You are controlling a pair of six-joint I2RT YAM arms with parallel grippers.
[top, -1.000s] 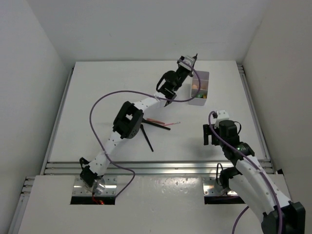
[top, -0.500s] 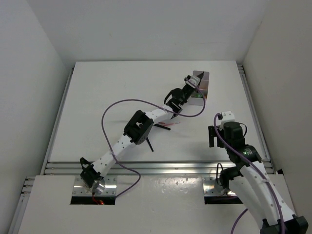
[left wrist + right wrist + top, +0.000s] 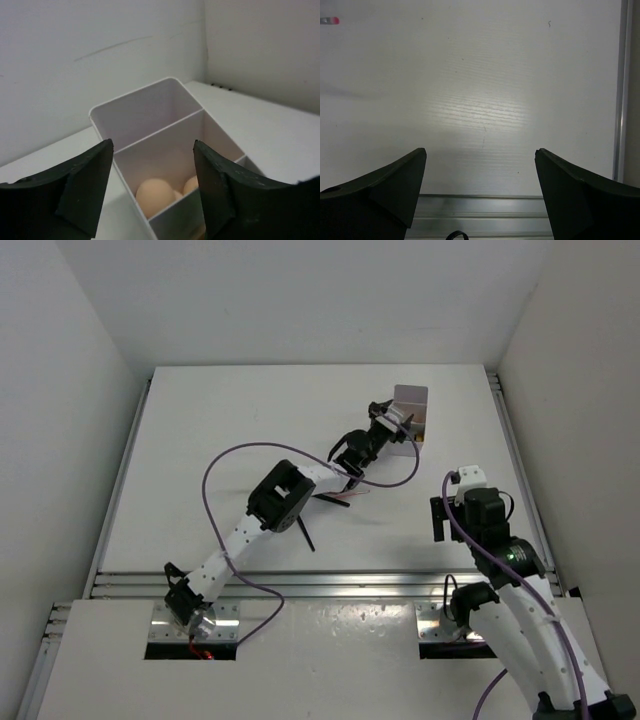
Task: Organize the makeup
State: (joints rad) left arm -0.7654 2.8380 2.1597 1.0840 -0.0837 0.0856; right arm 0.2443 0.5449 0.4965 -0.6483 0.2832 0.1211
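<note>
Peach egg-shaped things [image 3: 154, 192] sit in the box [image 3: 145, 112] near the surface's far right corner, where our left jaws have just parted, empty, their load apparently dropped in; right jaws gape empty.

You have even, diffuse overhead light in the top view. The white table [image 3: 200, 440] reads bright without clipping, shadows under both arms are faint and soft, and the metal rail [image 3: 350, 585] at the near edge throws a streak of glare. On your right wrist view a broad, washed-out sheen lies on the table ahead of and between the jaws, and the right gripper [image 3: 480, 150] shows as near-black silhouettes with no surface detail. Your left wrist view is dimmer and greyer: the left gripper [image 3: 153, 145] is dark and soft-edged, and the box [image 3: 150, 112] beyond the jaws is mildly out of focus, with shade pooled in its compartments.
</note>
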